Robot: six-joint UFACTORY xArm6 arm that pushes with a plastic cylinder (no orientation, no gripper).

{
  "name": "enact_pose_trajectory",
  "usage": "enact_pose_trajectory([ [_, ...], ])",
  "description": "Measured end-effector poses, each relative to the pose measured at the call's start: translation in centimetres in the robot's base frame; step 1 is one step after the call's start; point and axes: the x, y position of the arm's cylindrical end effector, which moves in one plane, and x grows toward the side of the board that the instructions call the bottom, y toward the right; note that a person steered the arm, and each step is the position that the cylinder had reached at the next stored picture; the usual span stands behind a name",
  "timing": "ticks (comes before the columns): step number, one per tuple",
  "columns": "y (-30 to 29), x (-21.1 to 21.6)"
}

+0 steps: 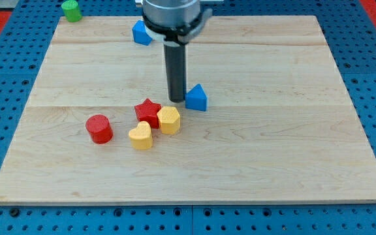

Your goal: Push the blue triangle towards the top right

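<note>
- Found the blue triangle [196,98] a little above the middle of the wooden board [305,130], well apart from every edge.
- Planted my tip [176,100] just beside its left flank, touching or near enough; could not tell which.
- Judged that spot as chosen for a shove to the right, though sat a touch high for a true top-right line; probably called for coming in from lower left.
- Carried no jaws at all on this rig: just a bare dark rod [175,72], nothing to spread or pinch.
- Saw the apex aimed at the view's top, the broad base lying roughly left to right and dipping slightly at the right; made that base the long axis, and only barely.
- Left the red star [148,111], yellow hexagon [169,120] and yellow heart [141,136] bunched below-left of my tip, with the red cylinder [99,128] further left, all out of the push path.
- Spotted a second blue block [140,32] near the top edge, half hidden by the arm, shape unclear, and a green block [70,10] off the board's top-left corner.
</note>
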Motion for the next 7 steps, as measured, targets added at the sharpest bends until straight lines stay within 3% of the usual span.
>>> enact_pose_trajectory([
  [5, 18.5, 2.8],
  [7, 16.1, 2.7],
])
